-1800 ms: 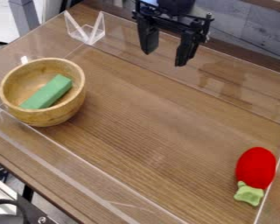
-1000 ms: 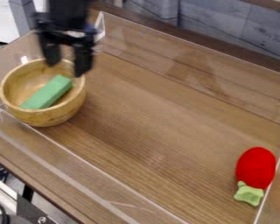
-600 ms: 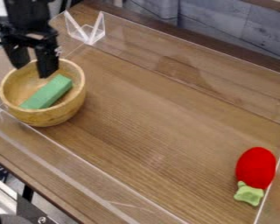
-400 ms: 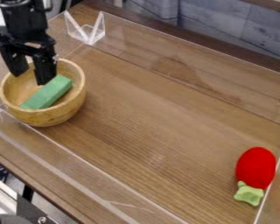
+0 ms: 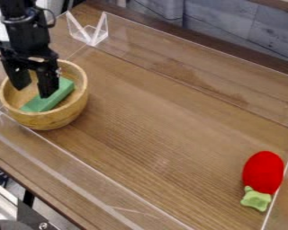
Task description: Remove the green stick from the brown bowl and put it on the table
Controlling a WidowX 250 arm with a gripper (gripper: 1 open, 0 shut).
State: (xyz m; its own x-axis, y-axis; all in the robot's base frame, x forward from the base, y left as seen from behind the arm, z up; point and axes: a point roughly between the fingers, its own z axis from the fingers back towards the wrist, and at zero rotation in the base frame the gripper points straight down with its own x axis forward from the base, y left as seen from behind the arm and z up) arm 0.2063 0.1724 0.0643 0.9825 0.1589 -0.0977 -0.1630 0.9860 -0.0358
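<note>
Lying flat in the round, smooth wooden bowl (image 5: 40, 115), the pale green stick (image 5: 50, 97) runs lower-left to upper-right; the black claw (image 5: 31, 81) hangs spread, gripping nothing.

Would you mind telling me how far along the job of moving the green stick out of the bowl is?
Done: nothing; the flat light green stick lies inside the round light-brown wooden bowl. In hand: the black gripper hangs open over the bowl, fingers both left of the stick's far end, not closed on it. Left: gripping, lifting, placing it on the wood-grain table.
</note>
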